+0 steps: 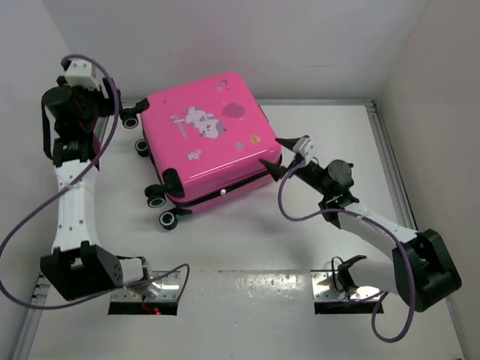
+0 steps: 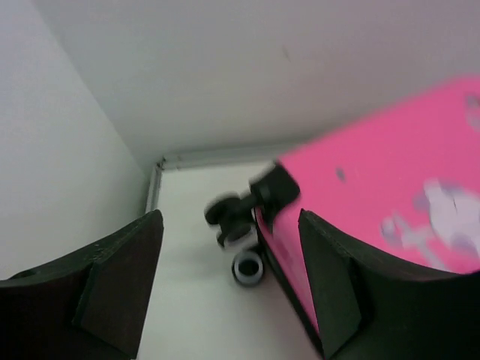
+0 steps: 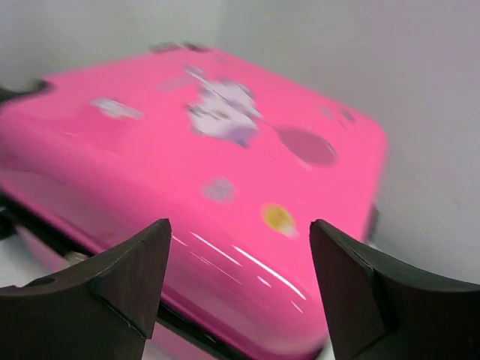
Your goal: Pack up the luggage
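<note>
The luggage [image 1: 206,142] is a hot-pink hard-shell suitcase with a white cartoon animal print. It lies flat and closed at the back middle of the table, with its black wheels [image 1: 161,206] pointing left. My right gripper [image 1: 280,155] is open at its right edge, both fingers short of the rim, with the pink shell [image 3: 225,150] filling the right wrist view between the fingers [image 3: 135,277]. My left gripper [image 2: 229,219] hangs open to the left of the suitcase's far-left corner, holding nothing. The wheels [image 2: 234,217] show between its fingers and the shell [image 2: 390,180] lies to the right.
White walls close in the table at the back and on both sides. A metal rail [image 1: 384,142] runs along the right edge. Purple cables [image 1: 22,225] loop off both arms. The arm base plates [image 1: 146,289] sit at the near edge.
</note>
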Controlling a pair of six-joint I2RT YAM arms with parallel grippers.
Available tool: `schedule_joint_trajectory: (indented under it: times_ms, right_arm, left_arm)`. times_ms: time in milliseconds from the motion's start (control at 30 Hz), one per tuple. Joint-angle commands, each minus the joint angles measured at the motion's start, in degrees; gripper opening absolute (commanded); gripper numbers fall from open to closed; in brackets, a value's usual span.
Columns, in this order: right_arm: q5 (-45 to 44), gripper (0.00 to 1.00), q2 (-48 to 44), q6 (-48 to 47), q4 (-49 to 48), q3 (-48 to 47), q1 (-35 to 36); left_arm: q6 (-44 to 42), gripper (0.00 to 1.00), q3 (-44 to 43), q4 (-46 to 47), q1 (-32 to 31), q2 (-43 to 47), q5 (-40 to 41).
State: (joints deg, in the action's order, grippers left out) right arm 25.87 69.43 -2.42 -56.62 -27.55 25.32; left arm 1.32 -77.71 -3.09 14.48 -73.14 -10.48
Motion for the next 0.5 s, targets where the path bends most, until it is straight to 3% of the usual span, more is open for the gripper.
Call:
schedule_joint_trajectory:
  times_ms: [0,67,167,200,233,267,467]
  right_arm:
    - [-8.82,0.75,1.40,6.01,17.58,-4.43,-5.98]
    - [-6.99,0.76,2.81,8.82,22.42,-7.68,-9.39]
    - [-4.52,0.76,6.68,9.27,25.59,-11.02,-11.77]
    - [-4.77,0.76,8.60,8.84,25.59,-11.47,-11.87]
    - [-4.51,0.76,9.14,7.53,25.51,-12.08,-12.57]
    - [-3.99,0.76,10.19,6.82,26.03,-12.61,-12.58]
    - [-2.40,0.76,14.85,9.69,30.24,-17.44,-15.04]
  left_arm:
    - [-11.04,0.78,2.04,-19.08,4.84,6.32,-22.33]
    - [-20.28,0.80,0.56,-26.22,6.87,7.31,-33.67]
    - [-31.96,0.80,-8.81,-47.38,6.35,3.90,-39.50]
    - [-36.87,0.80,-11.64,-61.37,6.35,2.06,-40.57]
    - [-46.23,0.80,-14.20,-67.77,5.57,0.13,-40.58]
    - [-46.32,0.82,-16.22,-71.66,4.69,-2.15,-39.02]
    - [-49.93,0.91,-12.30,-71.70,-2.59,3.62,-31.37]
